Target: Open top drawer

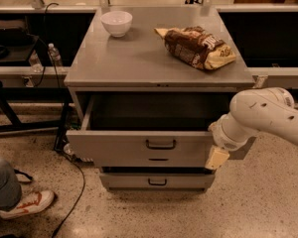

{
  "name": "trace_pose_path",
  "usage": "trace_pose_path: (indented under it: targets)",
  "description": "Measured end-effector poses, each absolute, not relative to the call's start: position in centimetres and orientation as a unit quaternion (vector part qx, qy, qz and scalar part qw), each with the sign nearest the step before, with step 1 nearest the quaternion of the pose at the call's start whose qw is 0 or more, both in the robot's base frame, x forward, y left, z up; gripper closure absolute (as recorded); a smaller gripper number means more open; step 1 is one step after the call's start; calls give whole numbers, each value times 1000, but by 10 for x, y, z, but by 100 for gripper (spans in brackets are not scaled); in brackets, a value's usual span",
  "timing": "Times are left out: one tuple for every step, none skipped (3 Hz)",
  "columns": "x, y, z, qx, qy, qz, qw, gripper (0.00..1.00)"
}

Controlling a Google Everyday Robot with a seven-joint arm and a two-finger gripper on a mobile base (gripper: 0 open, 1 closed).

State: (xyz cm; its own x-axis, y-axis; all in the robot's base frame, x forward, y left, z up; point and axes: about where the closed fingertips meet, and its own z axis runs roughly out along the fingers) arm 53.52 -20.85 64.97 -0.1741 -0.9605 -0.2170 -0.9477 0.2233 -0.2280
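The top drawer (119, 148) of the grey cabinet stands pulled out, its dark inside showing and its black loop handle (161, 144) at the centre of the front. A shorter drawer front (157, 181) sits shut below it. My gripper (216, 157) hangs at the end of the white arm (260, 115), at the right end of the open drawer's front, with a cream finger pointing down. It is not on the handle.
On the cabinet top (139, 58) lie a white bowl (116, 23) and a brown snack bag (196, 46). A person's shoe (27, 204) and leg are at the lower left. Cables and a water bottle (53, 54) are on the left. Black shelving flanks the cabinet.
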Motion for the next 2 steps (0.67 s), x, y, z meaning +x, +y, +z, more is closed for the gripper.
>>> trace_pose_path:
  targets:
    - [504,-218,650,-600,784,-16,156,56]
    - [490,-221,653,-593,790,-16,156,79]
